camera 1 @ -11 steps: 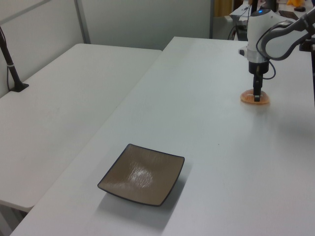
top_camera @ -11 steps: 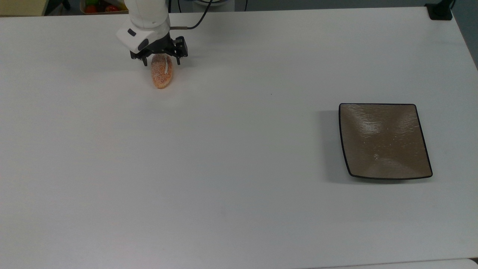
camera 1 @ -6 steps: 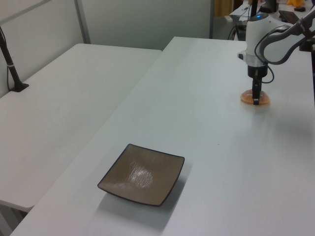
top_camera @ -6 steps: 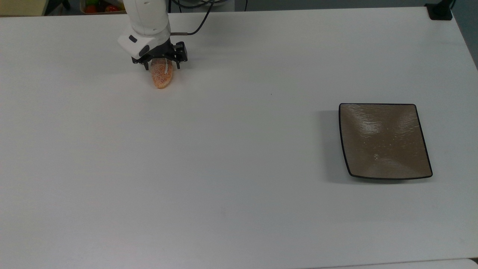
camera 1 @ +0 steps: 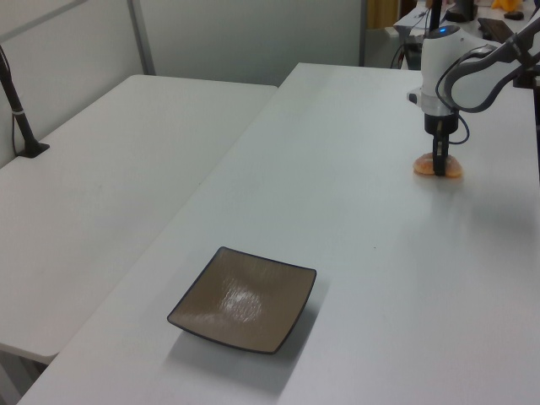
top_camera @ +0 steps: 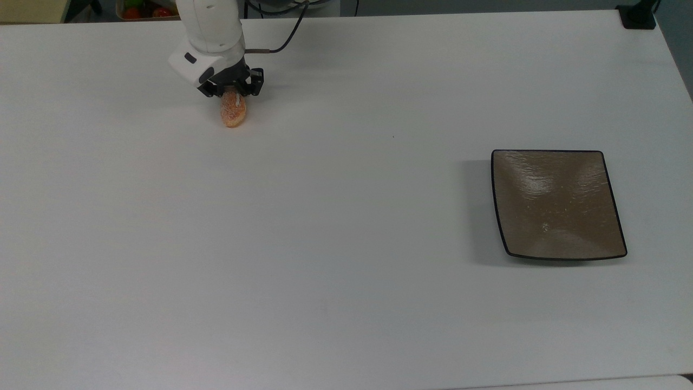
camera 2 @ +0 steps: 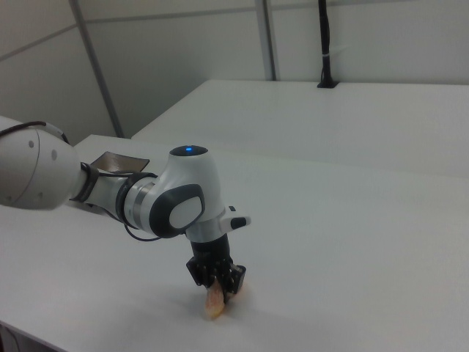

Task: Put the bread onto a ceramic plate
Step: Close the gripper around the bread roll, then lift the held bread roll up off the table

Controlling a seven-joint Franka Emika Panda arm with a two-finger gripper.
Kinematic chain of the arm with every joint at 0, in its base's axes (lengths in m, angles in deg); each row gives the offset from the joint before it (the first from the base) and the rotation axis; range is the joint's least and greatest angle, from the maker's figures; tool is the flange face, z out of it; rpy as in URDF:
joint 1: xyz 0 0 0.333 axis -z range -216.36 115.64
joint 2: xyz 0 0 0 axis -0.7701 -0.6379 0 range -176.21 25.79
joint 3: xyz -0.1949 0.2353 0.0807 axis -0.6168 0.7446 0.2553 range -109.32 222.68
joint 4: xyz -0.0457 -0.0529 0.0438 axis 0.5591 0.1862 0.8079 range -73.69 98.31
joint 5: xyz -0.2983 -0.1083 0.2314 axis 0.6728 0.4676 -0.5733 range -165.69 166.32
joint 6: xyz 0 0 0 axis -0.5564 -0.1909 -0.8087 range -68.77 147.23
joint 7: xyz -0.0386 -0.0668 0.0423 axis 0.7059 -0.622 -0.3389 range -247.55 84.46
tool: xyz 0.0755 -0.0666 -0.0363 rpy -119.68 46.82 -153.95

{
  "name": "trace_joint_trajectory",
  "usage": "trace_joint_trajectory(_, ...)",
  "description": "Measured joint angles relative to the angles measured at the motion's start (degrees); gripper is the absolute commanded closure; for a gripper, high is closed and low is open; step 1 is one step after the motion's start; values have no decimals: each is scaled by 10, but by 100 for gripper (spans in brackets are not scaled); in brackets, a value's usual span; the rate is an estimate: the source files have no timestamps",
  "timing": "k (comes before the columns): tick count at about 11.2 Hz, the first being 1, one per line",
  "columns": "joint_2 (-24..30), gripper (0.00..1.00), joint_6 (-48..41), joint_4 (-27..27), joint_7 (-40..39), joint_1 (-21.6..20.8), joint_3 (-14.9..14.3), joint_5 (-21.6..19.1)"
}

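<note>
Under jaws: bread (top_camera: 233,112) half hidden | ceramic plate (top_camera: 557,205) apart

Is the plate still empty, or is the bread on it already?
Empty. The ceramic plate shows only its bare glossy surface. The bread lies far off on the table, with the gripper down at it.

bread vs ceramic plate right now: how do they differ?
Shape and colour: the bread is a small oval, orange-brown and speckled; the ceramic plate is square, glossy brown-grey with a black rim, and much larger. State: the gripper sits over the bread's far end, while the plate lies apart and holds nothing. In the top view, the bread is upper left, the plate right. Both rest on the white table.
</note>
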Motion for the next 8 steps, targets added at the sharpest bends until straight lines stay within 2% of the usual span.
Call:
trace_joint_trajectory(3,23,100,-45,-16,4,2,0,0)
trace_joint_trajectory(6,60,99,-159,-85,4,-1,0,0)
trace_joint_trajectory(8,73,99,-238,-151,1,-3,1,0)
